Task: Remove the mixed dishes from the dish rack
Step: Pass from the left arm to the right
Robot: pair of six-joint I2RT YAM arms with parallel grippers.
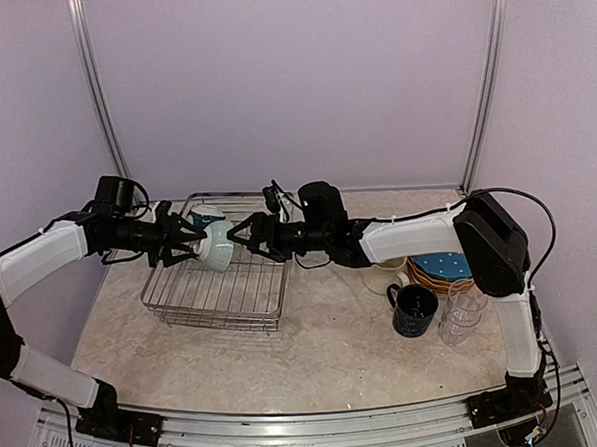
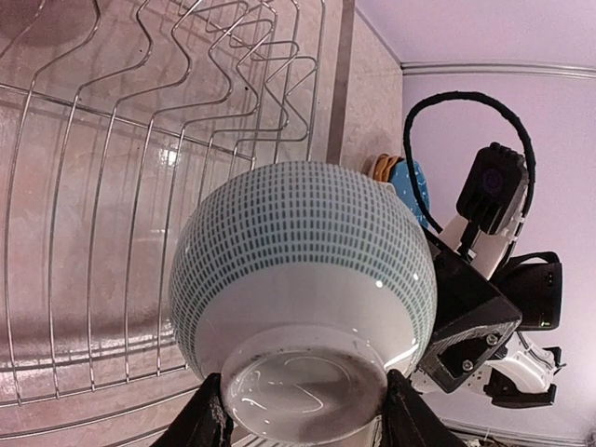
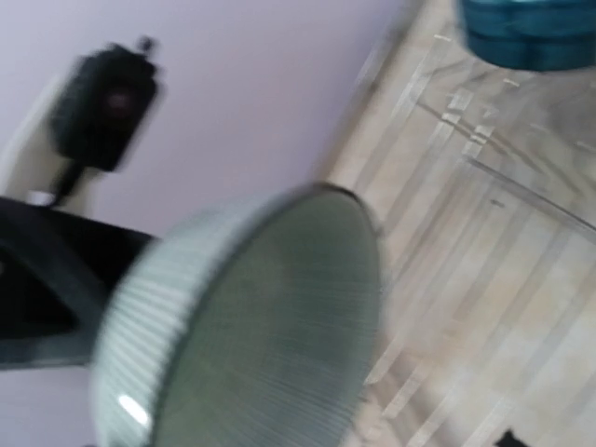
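1. White bowl (image 1: pixel 218 252) with rows of small teal dashes, count one. It is held up over the dish rack (image 1: pixel 172 302), turned on its side, with its foot toward the left arm.
2. Left gripper (image 1: pixel 192 245): pinching the bowl. The left wrist view shows one finger (image 2: pixel 207 424) on each side of the round foot, both pressed against it.
3. Right gripper (image 1: pixel 237 237): claw spread, reaching in from the right, tips just beside the bowl's opposite side. Whether they touch it cannot be told, as the right wrist view is blurred.
4. Dish rack, count one. It is silver wire and sits on the table (image 1: pixel 326 362), left of centre. The left wrist view shows wavy plate prongs.
5. Teal-blue dish (image 3: pixel 526 33), count one. It sits at the top edge of the right wrist view, above rack wires, and is cut off by the frame. What kind of dish it is cannot be told.
6. Standing on the table, right of the rack:
   - cream mug (image 1: pixel 385 275), one
   - navy mug (image 1: pixel 416 311), one, handle pointing left
   - clear glasses (image 1: pixel 461 311), two, close together just right of the navy mug
   - plates (image 1: pixel 443 268), one stack, with a blue white-dotted plate on top and yellow-orange rims beneath. The number in the stack cannot be counted.
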